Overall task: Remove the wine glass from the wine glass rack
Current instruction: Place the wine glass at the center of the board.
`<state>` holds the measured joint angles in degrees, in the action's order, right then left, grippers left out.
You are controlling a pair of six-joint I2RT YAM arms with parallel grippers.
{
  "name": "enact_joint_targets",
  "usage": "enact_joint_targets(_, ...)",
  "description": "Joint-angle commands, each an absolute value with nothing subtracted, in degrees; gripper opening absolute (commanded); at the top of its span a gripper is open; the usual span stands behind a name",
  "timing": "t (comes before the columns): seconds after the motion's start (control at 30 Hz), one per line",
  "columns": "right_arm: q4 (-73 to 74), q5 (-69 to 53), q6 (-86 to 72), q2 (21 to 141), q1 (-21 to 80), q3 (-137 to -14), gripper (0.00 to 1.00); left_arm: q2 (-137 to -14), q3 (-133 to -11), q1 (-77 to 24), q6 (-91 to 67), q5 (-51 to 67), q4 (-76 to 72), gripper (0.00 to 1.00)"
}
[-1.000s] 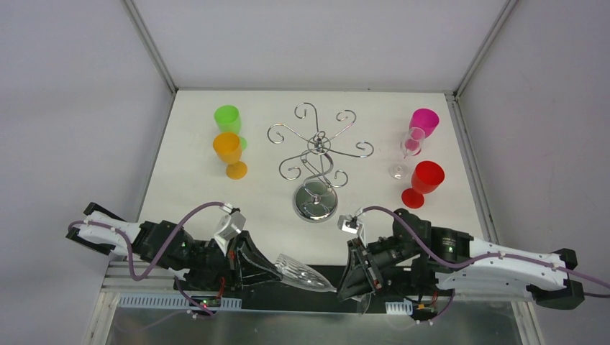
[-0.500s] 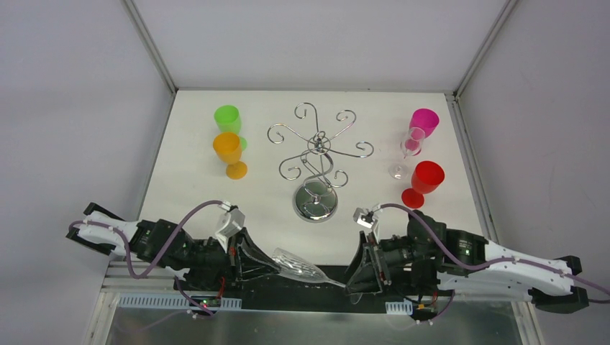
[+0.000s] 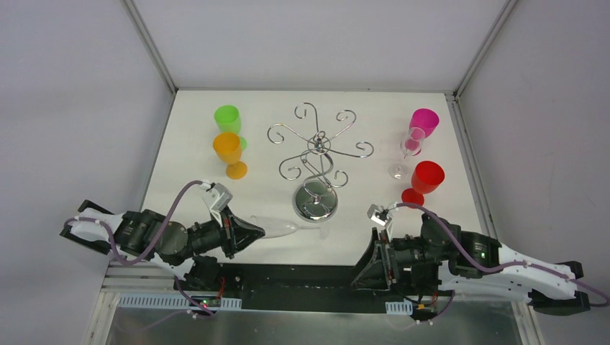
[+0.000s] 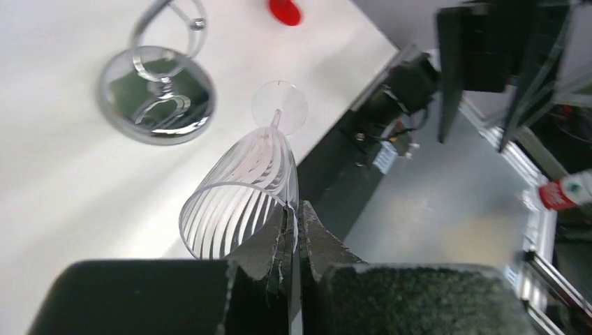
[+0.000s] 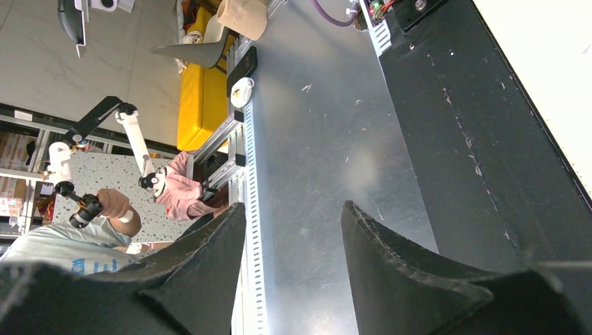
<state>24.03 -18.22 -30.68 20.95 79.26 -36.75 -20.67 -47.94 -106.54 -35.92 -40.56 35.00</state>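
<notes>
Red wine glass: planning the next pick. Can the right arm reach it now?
Probably yes: the right gripper is open and empty, and the red wine glass stands just beyond that arm, nothing between.

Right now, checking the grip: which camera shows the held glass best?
Left wrist: the glass is large and clear in it, rim pinched in the left gripper. The top view shows it small and faint; the right wrist view misses it.

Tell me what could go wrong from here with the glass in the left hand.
1. The left hand pinches the clear wine glass by only the thin rim of its bowl, glass lying sideways; it might pivot, slip or crack.
2. Its foot is close to the mirrored base of the rack; a swing could clip it.
3. The right hand is open and away, so nothing backs up the grip.
</notes>
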Motion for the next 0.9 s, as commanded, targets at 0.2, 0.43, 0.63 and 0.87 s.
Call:
enact_joint_targets(0.2,23.26,-17.61,-29.65,20.31,79.32,-36.87,0.56,-34.61,-60.03,-106.72,-51.19,-60.53,60.18,0.00)
enact_joint_targets(0.43,21.54,-18.36,-29.74,20.36,79.32,-35.36,0.56,-38.07,-61.43,-106.13,-51.86,-60.98,61.64,0.00)
enact_joint_targets(0.63,20.52,-19.39,-28.82,22.10,79.36,-35.19,0.56,-40.03,-59.66,-103.14,-44.89,-56.20,52.73,0.00)
enact_joint_targets(0.87,20.07,-20.10,-28.28,23.42,79.36,-35.57,0.56,-41.35,-55.84,-85.71,-37.46,-38.84,43.84,0.00)
